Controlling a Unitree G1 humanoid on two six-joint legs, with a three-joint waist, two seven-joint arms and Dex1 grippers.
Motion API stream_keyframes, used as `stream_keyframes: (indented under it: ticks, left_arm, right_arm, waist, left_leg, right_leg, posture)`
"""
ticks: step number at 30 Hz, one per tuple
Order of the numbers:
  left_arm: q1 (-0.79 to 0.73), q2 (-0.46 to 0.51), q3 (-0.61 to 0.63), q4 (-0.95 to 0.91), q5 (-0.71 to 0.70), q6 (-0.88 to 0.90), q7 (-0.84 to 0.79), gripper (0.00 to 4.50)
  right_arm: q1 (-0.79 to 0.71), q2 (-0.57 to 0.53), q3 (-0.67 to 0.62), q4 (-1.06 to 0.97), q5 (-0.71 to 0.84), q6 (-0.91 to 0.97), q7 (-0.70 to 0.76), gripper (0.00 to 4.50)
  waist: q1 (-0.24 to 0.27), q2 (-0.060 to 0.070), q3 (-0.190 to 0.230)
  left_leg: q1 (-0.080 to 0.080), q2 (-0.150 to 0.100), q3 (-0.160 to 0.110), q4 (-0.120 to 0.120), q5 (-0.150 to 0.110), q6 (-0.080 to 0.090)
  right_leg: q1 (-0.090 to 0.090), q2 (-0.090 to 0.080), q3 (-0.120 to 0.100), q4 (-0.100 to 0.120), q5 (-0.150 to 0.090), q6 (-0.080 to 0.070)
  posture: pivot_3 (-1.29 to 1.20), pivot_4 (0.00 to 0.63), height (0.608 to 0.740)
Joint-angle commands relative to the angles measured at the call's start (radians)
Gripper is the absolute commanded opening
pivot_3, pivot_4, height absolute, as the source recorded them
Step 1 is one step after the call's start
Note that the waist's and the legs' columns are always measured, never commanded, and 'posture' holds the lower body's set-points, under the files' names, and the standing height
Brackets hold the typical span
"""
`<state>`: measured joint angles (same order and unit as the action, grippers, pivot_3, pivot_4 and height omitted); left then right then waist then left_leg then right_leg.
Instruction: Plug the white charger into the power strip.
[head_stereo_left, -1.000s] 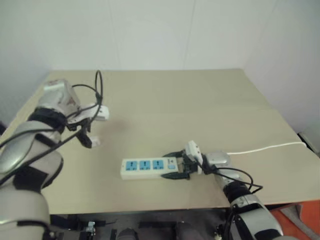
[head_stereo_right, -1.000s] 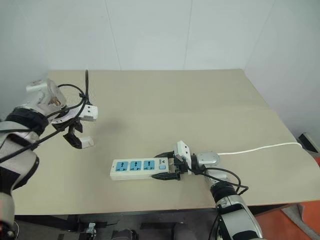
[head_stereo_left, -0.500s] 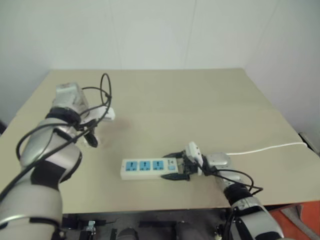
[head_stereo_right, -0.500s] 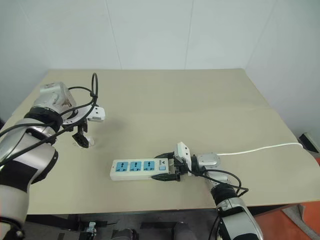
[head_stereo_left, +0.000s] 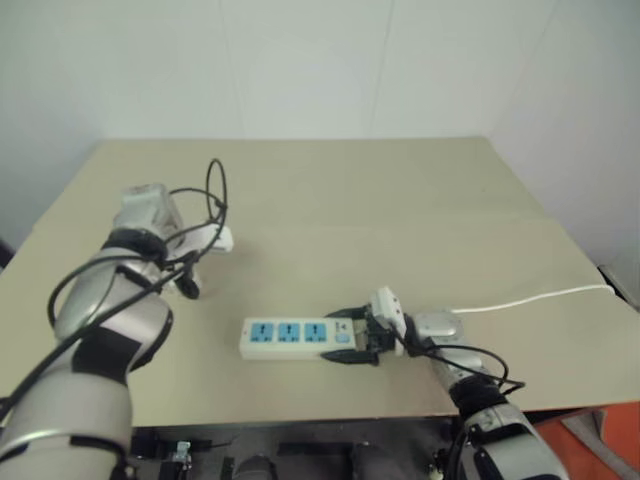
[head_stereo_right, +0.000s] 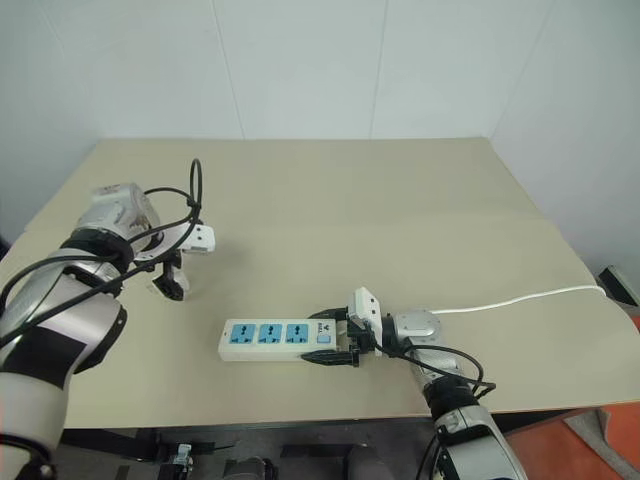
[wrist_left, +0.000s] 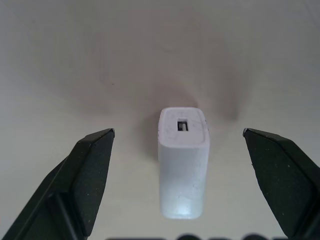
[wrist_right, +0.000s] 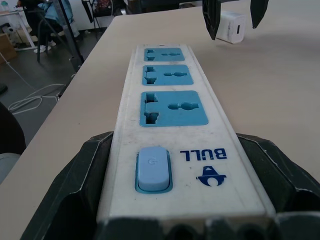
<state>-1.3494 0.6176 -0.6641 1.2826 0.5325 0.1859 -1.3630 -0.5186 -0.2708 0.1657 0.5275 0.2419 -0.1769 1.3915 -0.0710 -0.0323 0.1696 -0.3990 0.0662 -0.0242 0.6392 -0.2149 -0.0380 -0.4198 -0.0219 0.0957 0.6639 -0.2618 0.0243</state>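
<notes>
While I am keeping the right gripper (head_stereo_right: 338, 343) clamped on the switch end of the power strip (head_stereo_right: 275, 339), which is lying along the table's (head_stereo_right: 400, 210) near edge, I am looking down through the wide-open left gripper (wrist_left: 177, 150). Between its fingers the white charger (wrist_left: 182, 167) is lying on the table untouched, its long axis running left to right, well to the strip's left.

The long white plastic power strip (head_stereo_right: 279, 339) lies near the beige rectangular table's (head_stereo_right: 400, 220) six o'clock edge. The small white boxy plastic charger (wrist_left: 183, 160) stands apart, at ten o'clock from it.
</notes>
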Motion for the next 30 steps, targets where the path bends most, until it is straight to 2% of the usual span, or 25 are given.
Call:
stream_keyframes:
  ticks: [1,4,11,19,22,24,28,30]
  left_arm:
    - [0.003,-0.006,0.025,0.000,0.010,-0.017,0.003,4.11]
    - [0.005,-0.009,0.032,-0.001,0.016,-0.019,-0.003,3.31]
    - [0.005,0.001,0.037,-0.001,0.034,-0.026,-0.008,1.02]
    - [-0.013,0.021,0.064,-0.015,0.027,-0.060,-0.017,1.01]
    - [-0.053,0.027,0.133,-0.032,-0.024,-0.080,0.006,1.01]
    - [-0.075,0.026,0.237,-0.048,-0.112,-0.107,0.059,1.01]
    - [-0.088,0.014,0.530,-0.072,-0.365,-0.135,0.190,1.01]
    - [-0.074,0.010,0.616,-0.101,-0.439,-0.139,0.219,1.01]
  right_arm:
    - [0.003,0.002,-0.010,-0.050,0.031,0.011,-0.002,3.40]
    - [0.002,0.001,-0.011,-0.053,0.032,0.015,-0.005,3.40]
    - [-0.005,-0.001,-0.010,-0.044,0.025,0.009,-0.010,3.40]
    - [-0.008,0.005,-0.007,-0.041,0.024,0.009,-0.013,3.40]
    - [-0.009,0.005,-0.006,-0.040,0.025,0.011,-0.011,3.40]
    - [-0.010,0.005,-0.005,-0.037,0.025,0.011,-0.007,3.40]
    - [-0.018,0.009,-0.003,-0.021,0.024,0.005,0.001,3.40]
    - [-0.022,0.011,-0.003,-0.015,0.023,0.002,0.003,3.40]
  waist:
    - [0.000,0.000,0.000]
    - [0.000,0.000,0.000]
    - [0.000,0.000,0.000]
    - [0.000,0.000,0.000]
    - [0.001,0.000,0.000]
    - [0.002,0.000,0.000]
    - [0.001,0.000,0.000]
    - [-0.001,0.000,0.000]
  left_leg:
    - [0.000,0.000,0.000,0.000,0.000,0.000]
    - [0.000,0.000,0.000,0.000,0.000,0.000]
    - [0.000,0.000,0.000,0.000,0.000,0.000]
    - [0.000,0.000,0.000,0.001,0.000,0.000]
    - [0.000,0.000,0.000,0.001,0.000,0.000]
    - [-0.001,0.000,0.000,0.001,0.000,0.000]
    - [-0.002,0.000,-0.001,0.002,0.000,0.000]
    - [-0.001,0.000,0.000,0.002,0.000,0.000]
  right_leg:
    - [0.000,0.000,0.000,0.000,0.000,0.000]
    - [0.000,0.000,0.000,0.000,0.000,0.000]
    - [0.000,0.000,0.000,0.000,0.000,0.000]
    - [0.000,0.000,0.000,0.000,0.000,0.000]
    - [0.000,0.000,0.000,0.000,0.000,0.000]
    - [0.000,0.000,-0.001,0.000,0.000,0.000]
    - [0.000,-0.001,-0.001,0.000,0.000,0.000]
    - [0.000,-0.001,-0.001,0.001,0.000,0.000]
  posture:
    - [0.00,0.150,0.740]
    - [0.00,0.150,0.740]
    - [0.00,0.150,0.740]
    - [0.00,0.150,0.740]
    - [0.00,0.150,0.740]
    - [0.00,0.150,0.740]
    - [0.00,0.150,0.740]
    - [0.00,0.150,0.740]
